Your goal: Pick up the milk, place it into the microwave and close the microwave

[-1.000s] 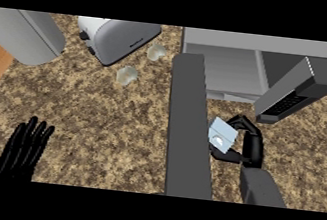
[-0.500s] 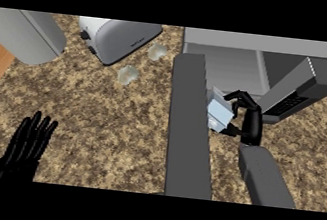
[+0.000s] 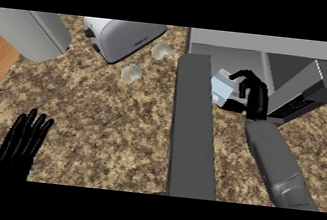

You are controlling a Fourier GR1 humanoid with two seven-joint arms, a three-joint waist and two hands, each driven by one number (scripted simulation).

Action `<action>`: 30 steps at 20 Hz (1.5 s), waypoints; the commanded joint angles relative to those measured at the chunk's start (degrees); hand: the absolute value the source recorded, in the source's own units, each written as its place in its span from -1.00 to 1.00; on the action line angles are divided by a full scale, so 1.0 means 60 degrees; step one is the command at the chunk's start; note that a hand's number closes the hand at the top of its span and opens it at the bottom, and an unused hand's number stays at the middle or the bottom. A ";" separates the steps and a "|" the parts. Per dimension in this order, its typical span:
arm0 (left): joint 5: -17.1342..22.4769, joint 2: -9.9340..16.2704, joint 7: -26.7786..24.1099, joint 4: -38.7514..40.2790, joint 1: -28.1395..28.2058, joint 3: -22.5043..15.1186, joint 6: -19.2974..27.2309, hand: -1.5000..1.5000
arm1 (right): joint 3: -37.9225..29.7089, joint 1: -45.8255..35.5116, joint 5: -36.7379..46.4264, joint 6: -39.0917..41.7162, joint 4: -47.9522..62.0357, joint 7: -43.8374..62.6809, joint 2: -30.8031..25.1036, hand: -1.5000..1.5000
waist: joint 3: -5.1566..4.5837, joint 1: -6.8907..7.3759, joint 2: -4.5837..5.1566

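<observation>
The milk carton (image 3: 221, 89), pale blue and white, hangs at the mouth of the open microwave (image 3: 254, 58), tilted. My right hand (image 3: 251, 94) is shut on it, fingers curled over its right side and top. The microwave's grey door (image 3: 192, 130) swings out toward me, its edge just left of the carton. My left hand (image 3: 20, 145) rests open at the lower left, fingers straight and pointing up, away from everything.
A silver toaster (image 3: 122, 37) stands at the back centre-left, with two small glassy shakers (image 3: 131, 73) (image 3: 160, 50) beside it. A grey appliance (image 3: 25, 31) fills the back left corner. Bare wood floor shows past the counter's left edge.
My right hand has carried the milk carton up and away from me, from beside the door's middle to the microwave's opening. The left hand barely shifted.
</observation>
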 commanded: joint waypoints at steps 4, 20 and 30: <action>0.0112 0.0121 0.0037 -0.0095 -0.0013 0.0083 -0.0322 -1.00 | -0.0356 -0.1421 0.0416 -0.1296 0.2117 -0.0005 -0.0176 1.00 | 0.0014 0.0238 0.0090; -0.1161 0.0251 0.0223 0.0591 -0.1032 -0.0109 0.0216 -1.00 | 0.0211 -0.2909 0.1606 -0.3266 0.3782 0.1521 -0.1595 -1.00 | 0.0025 0.0719 0.0359; -0.1492 0.0081 0.0000 0.0628 -0.0980 -0.0392 0.0238 -1.00 | 0.0184 -0.2749 0.1580 -0.2188 0.3662 0.1102 -0.1141 -1.00 | 0.0049 0.0778 0.0375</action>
